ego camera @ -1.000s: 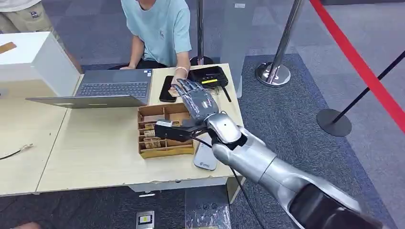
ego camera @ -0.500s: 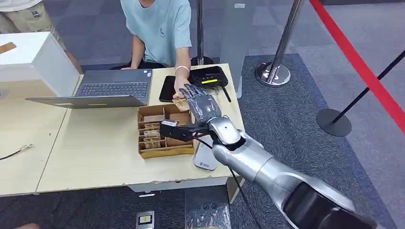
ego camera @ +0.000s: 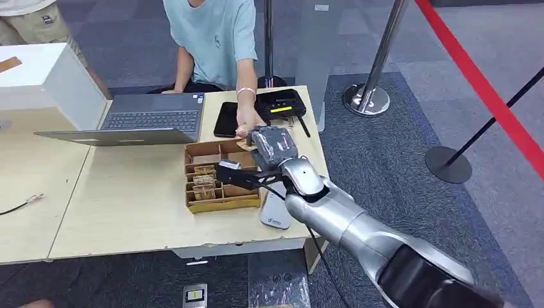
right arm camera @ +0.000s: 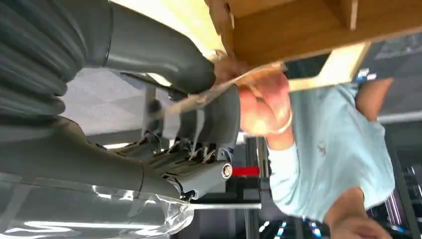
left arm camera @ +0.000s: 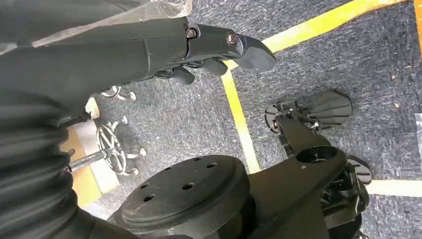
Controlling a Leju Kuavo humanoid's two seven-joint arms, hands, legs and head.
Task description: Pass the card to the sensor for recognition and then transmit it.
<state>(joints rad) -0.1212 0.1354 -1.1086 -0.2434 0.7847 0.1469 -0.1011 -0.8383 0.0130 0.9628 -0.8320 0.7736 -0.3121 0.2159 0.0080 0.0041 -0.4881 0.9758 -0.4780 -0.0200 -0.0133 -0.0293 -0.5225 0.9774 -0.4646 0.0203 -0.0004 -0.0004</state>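
One card (right arm camera: pixel 226 89) sits at the centre of the head view, pinched by the right hand (ego camera: pixel 271 142) against a person's hand (ego camera: pixel 246 122). The robot should grip firmly before withdrawing. The left hand (left arm camera: pixel 209 55) hangs open, holding nothing.

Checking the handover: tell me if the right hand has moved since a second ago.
Yes. The right hand has curled its fingers onto the card and dropped slightly nearer the wooden tray.
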